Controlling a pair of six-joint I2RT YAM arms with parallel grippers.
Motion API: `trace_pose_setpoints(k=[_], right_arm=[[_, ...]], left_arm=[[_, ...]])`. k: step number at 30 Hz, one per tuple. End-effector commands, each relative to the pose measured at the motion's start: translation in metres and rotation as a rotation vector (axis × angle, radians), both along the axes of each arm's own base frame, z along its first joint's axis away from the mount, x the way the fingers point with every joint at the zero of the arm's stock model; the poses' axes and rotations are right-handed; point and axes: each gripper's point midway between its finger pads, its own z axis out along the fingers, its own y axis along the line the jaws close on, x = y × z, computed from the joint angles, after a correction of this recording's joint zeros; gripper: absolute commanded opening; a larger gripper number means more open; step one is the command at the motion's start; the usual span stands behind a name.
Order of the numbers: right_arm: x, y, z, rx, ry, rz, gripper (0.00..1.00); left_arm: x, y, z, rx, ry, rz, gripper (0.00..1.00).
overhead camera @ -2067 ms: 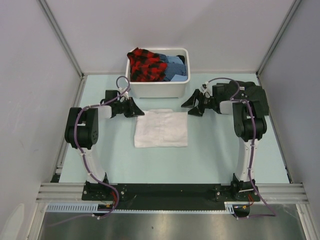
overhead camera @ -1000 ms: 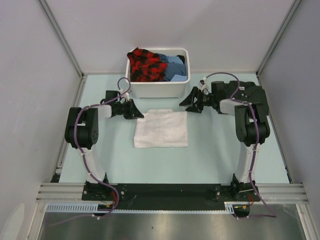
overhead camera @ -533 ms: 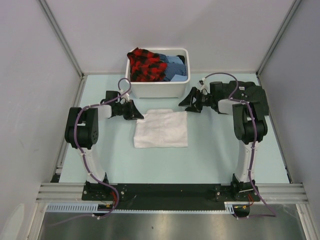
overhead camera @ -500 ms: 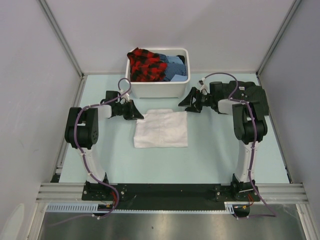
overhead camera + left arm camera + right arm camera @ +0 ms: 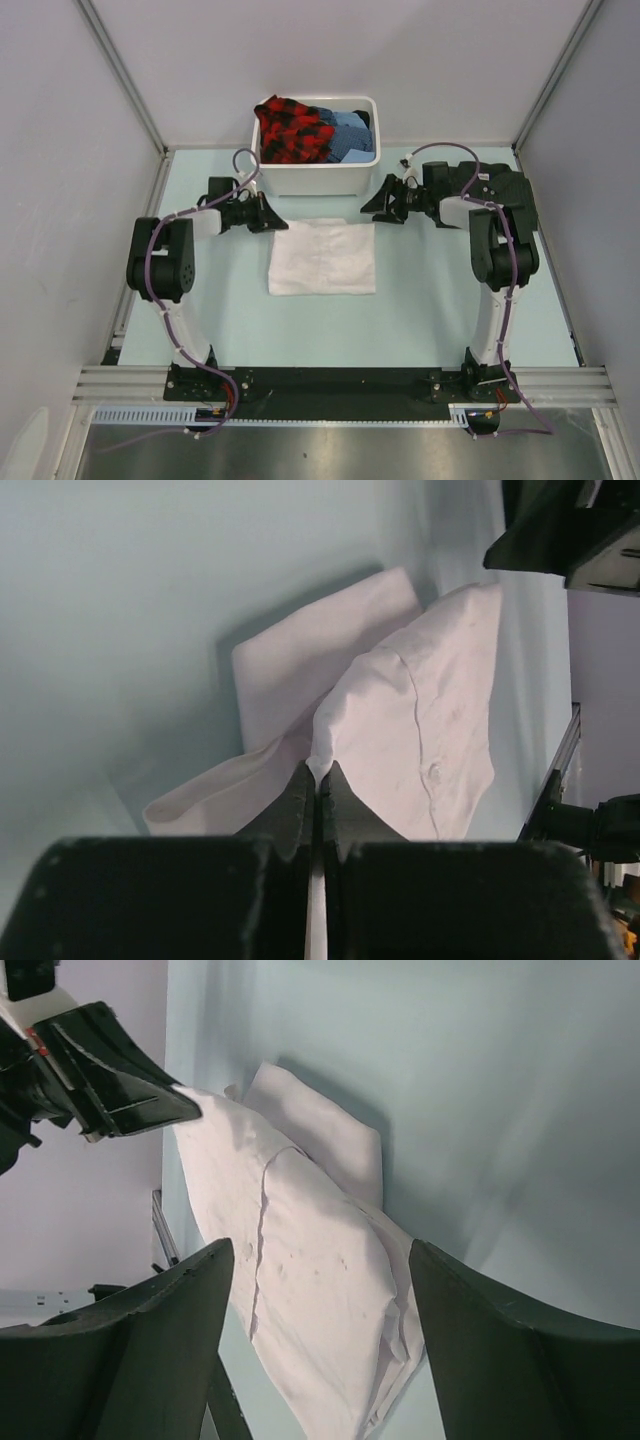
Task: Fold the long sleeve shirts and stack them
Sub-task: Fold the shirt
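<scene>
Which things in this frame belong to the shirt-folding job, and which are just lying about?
Job in hand:
- white shirt, folded
- left gripper, shut on its edge
- right gripper, open, beside the shirt

Lying about:
- white tub
- red-black checked cloth in the tub
- blue cloth in the tub; garment type unclear

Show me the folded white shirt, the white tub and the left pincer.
folded white cloth shirt (image 5: 322, 258), top view, middle of its upper face
white rectangular plastic tub (image 5: 318, 182), top view, near wall
left pincer (image 5: 318, 772), left wrist view, between its fingertips
</scene>
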Motion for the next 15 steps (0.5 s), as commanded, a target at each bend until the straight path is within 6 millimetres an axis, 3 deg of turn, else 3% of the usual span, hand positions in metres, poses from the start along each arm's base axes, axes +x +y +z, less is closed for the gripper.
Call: trace_pose_setpoints(k=[1,6,8,11,15], right_arm=[[0.007,-0.008,0.038,0.017,-0.095,0.0,0.75],[0.004,-0.012,0.064,0.045,-0.132,0.002,0.66],[-0.011,-0.003,0.076,0.073,-0.118,0.024,0.58],[-0.03,0.016,0.074,0.108,-0.052,0.059,0.49],[-0.054,0.036,0.048,0.117,0.045,0.087,0.42]], left_arm=[[0.012,-0.001,0.041,-0.041,-0.128,0.009,0.0],[0.015,0.018,0.003,0.013,-0.034,0.092,0.0],[0.018,0.02,-0.012,0.023,0.009,0.105,0.0],[0.024,0.02,-0.013,0.039,0.003,0.103,0.0],[0.025,0.02,-0.018,0.045,0.014,0.085,0.04]])
